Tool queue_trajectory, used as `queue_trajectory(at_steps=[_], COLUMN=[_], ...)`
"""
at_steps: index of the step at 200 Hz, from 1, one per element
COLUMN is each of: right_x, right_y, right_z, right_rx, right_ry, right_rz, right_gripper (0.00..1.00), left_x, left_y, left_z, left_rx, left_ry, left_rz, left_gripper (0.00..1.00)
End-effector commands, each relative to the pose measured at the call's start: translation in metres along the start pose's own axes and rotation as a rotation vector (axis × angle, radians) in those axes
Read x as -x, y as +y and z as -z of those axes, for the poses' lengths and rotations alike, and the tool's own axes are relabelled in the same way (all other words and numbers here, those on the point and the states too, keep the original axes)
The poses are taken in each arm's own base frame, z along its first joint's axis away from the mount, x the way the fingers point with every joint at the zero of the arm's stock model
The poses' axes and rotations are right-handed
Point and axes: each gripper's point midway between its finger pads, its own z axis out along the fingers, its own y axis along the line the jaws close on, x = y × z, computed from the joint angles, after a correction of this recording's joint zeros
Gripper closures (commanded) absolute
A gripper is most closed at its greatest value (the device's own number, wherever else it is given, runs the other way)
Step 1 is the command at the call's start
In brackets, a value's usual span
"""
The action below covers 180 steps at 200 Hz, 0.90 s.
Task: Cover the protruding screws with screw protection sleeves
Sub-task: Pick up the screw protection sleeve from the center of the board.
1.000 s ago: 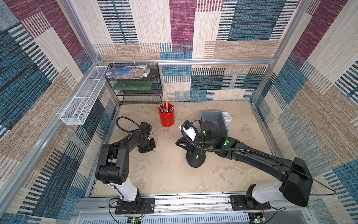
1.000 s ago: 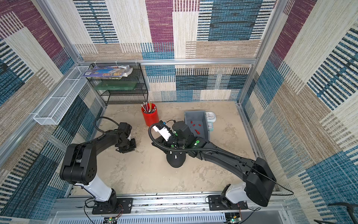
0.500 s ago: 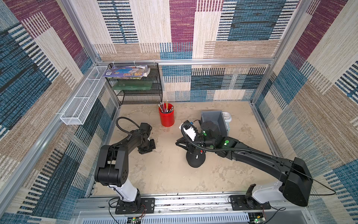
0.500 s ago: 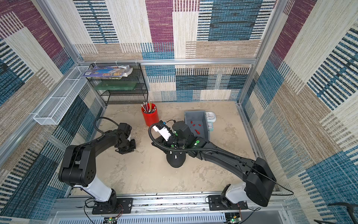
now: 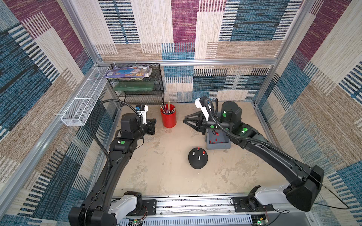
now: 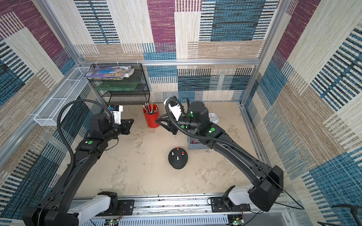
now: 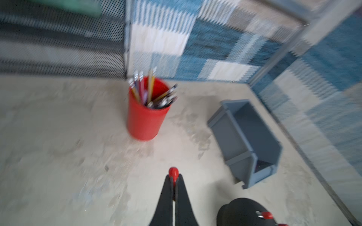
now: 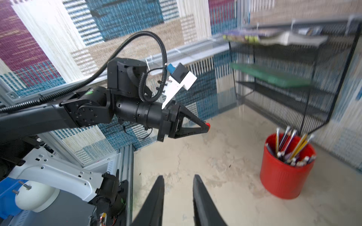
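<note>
**Fig.** Left gripper (image 7: pixel 174 181) clamped one red sleeve (image 7: pixel 173 171), well apart from the black dome (image 7: pixel 241 210). The sleeve was probably light and slippery, best pinched mid-length. Right gripper (image 8: pixel 177 177) gaped, empty.

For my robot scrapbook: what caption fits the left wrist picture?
Shut black fingers pinch a tiny red plastic sleeve near a red pencil cup.

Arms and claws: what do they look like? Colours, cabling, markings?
Left arm and right arm: black links, white base housings, round green stickers. Black corrugated conduit runs to a white wrist camera mount with a blue plug. Left claw and right claw: black, tapered triangular fingers.
</note>
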Motion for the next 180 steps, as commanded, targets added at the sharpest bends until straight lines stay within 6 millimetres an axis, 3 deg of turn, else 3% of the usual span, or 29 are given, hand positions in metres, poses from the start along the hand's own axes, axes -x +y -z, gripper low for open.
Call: queue_trajectory(at_steps=[1, 35, 74, 130, 180], right_x=[0.027, 0.047, 0.041, 0.026, 0.015], right_y=[0.022, 0.052, 0.077, 0.098, 0.097], right_z=[0.013, 0.037, 0.043, 0.034, 0.020], right_rx=[0.065, 0.103, 0.142, 0.239, 0.261], right_ry=[-0.052, -0.116, -0.114, -0.053, 0.000], right_rz=[0.135, 0.274, 0.424, 0.486, 0.470], right_gripper=[0.72, 0.72, 0.73, 0.73, 0.76], left_x=[0.048, 0.061, 0.035, 0.011, 0.007], left_y=[-0.075, -0.120, -0.157, -0.181, -0.193], left_z=[0.025, 0.052, 0.074, 0.097, 0.111], left_rx=[-0.379, -0.621, -0.821, -0.956, -1.008], left_ry=[-0.173, -0.266, -0.277, -0.270, -0.253], left_rz=[-0.212, -0.361, -0.495, -0.559, -0.589], left_gripper=[1.00, 1.00, 1.00, 1.00, 1.00])
